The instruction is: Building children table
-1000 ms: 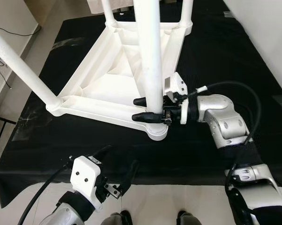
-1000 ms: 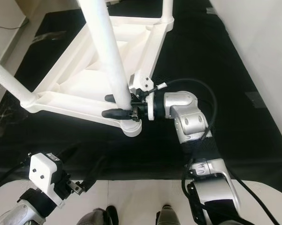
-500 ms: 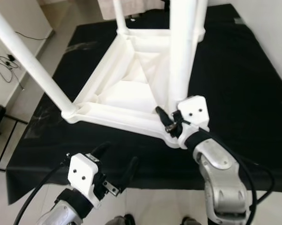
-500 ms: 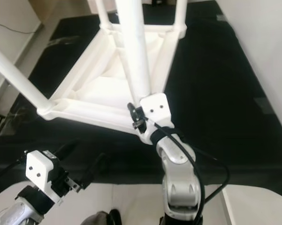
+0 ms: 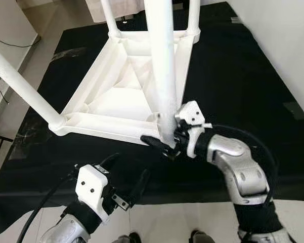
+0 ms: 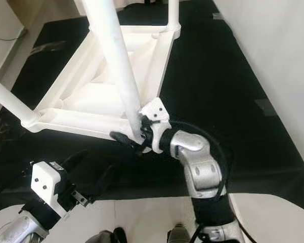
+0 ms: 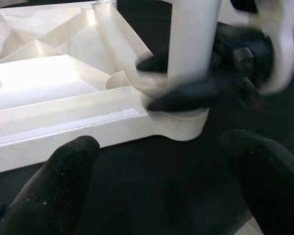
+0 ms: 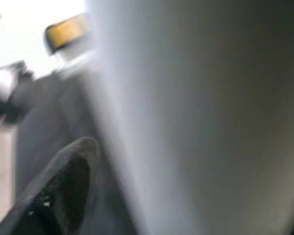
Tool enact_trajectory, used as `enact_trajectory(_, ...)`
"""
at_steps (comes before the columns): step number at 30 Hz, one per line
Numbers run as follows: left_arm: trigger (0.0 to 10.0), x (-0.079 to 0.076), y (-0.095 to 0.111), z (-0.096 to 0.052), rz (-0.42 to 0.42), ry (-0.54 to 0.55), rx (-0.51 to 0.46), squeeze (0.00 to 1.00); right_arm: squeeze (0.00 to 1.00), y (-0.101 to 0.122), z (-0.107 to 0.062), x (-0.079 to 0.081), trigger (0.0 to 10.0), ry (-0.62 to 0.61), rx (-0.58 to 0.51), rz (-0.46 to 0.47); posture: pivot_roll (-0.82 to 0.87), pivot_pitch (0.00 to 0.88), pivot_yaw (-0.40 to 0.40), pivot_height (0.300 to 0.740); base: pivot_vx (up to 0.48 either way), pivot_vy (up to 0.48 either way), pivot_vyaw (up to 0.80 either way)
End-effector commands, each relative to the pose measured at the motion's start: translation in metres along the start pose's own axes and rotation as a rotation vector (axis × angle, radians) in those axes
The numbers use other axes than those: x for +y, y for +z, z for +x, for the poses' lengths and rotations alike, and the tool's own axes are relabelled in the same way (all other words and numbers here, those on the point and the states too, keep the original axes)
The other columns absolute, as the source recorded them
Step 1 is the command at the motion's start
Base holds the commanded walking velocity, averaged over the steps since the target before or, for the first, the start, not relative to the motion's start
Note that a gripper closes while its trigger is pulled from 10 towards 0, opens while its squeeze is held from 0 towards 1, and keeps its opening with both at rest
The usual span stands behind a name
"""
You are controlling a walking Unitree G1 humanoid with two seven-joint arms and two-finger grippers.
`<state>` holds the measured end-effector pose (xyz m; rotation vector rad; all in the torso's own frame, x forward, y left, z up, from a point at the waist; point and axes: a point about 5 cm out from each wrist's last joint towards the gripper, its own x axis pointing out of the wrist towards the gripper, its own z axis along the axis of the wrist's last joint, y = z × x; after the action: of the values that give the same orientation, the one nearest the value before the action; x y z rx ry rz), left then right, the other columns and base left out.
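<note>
Between right gripper [image 5: 164,143] fingers: white table leg [image 5: 161,66], near its base. Left gripper [image 5: 127,174]: fingers apart, nearby.

black mat [image 5: 232,66], upturned white table [image 5: 121,96]

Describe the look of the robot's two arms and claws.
Both arms are silver metal with rounded joints and black cables looping alongside. Each wrist carries a white boxy housing. The left claw and right claw each have two long black fingers.
</note>
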<state>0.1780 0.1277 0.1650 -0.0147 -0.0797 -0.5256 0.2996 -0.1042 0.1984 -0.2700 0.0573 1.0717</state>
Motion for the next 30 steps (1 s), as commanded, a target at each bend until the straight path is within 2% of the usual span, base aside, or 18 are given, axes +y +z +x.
enact_trajectory(1, 10.0, 0.001, -0.005, -0.002, -0.002, 0.009, 0.022, 0.0, 0.0, -0.005, 0.007, 0.008, 10.0, 0.116, 0.037, -0.017, -0.04, 0.247, 0.117, 0.74, 0.0, 0.0, 0.0)
enact_trajectory(3, 10.0, 0.001, -0.005, -0.003, -0.003, 0.004, 0.023, 0.0, 0.0, 0.0, 0.013, -0.007, 10.0, 0.16, 0.018, -0.006, -0.03, 0.244, 0.12, 0.74, 0.0, 0.0, 0.0)
enact_trajectory(4, 10.0, 0.001, -0.005, -0.003, -0.003, 0.004, 0.023, 0.0, 0.0, 0.0, 0.013, -0.007, 10.0, 0.16, 0.018, -0.006, -0.03, 0.244, 0.12, 0.74, 0.0, 0.0, 0.0)
enact_trajectory(8, 10.0, 0.0, -0.005, -0.004, -0.002, 0.001, 0.026, 0.0, 0.0, 0.003, 0.023, -0.026, 10.0, 0.207, 0.016, -0.006, -0.01, 0.245, 0.121, 0.74, 0.0, 0.0, 0.0)
enact_trajectory(9, 10.0, -0.001, -0.004, -0.005, -0.001, 0.002, 0.028, 0.0, 0.0, 0.007, 0.025, -0.032, 7.5, 0.22, -0.001, 0.001, -0.01, 0.246, 0.12, 0.74, 0.0, 0.0, 0.0)
enact_trajectory(11, 10.0, -0.002, -0.004, -0.005, -0.001, 0.003, 0.029, 0.0, 0.0, 0.01, 0.026, -0.035, 7.5, 0.226, -0.014, 0.006, -0.01, 0.246, 0.12, 0.74, 0.0, 0.0, 0.0)
enact_trajectory(12, 10.0, -0.002, -0.004, -0.006, -0.001, 0.004, 0.03, 0.0, 0.0, 0.013, 0.026, -0.038, 5.6, 0.253, -0.031, 0.01, -0.01, 0.248, 0.121, 0.74, 0.0, 0.0, 0.0)
enact_trajectory(14, 10.0, -0.002, -0.004, -0.006, -0.001, 0.004, 0.03, 0.0, 0.0, 0.013, 0.026, -0.038, 5.6, 0.253, -0.031, 0.01, -0.01, 0.248, 0.121, 0.74, 0.0, 0.0, 0.0)
enact_trajectory(15, 10.0, -0.003, -0.004, -0.006, -0.003, 0.002, 0.032, 0.0, 0.0, 0.015, 0.021, -0.043, 0.0, 0.318, -0.044, 0.02, -0.01, 0.251, 0.122, 0.74, 0.0, 0.0, 0.0)
enact_trajectory(20, 10.0, -0.003, -0.004, -0.007, -0.006, -0.001, 0.034, 0.0, 0.0, 0.016, 0.016, -0.048, 0.0, 0.343, -0.044, 0.024, -0.01, 0.253, 0.12, 0.74, 0.0, 0.0, 0.0)
enact_trajectory(23, 10.0, -0.004, -0.004, -0.007, -0.008, -0.003, 0.033, 0.0, 0.0, 0.013, 0.012, -0.051, 0.0, 0.303, -0.049, 0.04, -0.02, 0.253, 0.117, 0.74, 0.0, 0.0, 0.0)
enact_trajectory(26, 10.0, -0.005, -0.004, -0.007, -0.01, -0.001, 0.032, 0.0, 0.0, -0.001, 0.001, -0.048, 0.0, 0.182, -0.054, 0.062, -0.03, 0.254, 0.113, 0.74, 0.0, 0.0, 0.0)
enact_trajectory(29, 10.0, -0.005, -0.004, -0.007, -0.011, -0.001, 0.031, 0.0, 0.0, -0.007, -0.004, -0.044, 0.0, 0.122, -0.049, 0.096, -0.04, 0.257, 0.111, 0.74, 0.0, 0.0, 0.0)
enact_trajectory(30, 10.0, -0.004, -0.004, -0.008, -0.011, 0.0, 0.032, 0.0, 0.0, -0.015, -0.01, -0.035, 0.0, 0.027, -0.029, 0.113, -0.04, 0.261, 0.109, 0.74, 0.0, 0.0, 0.0)
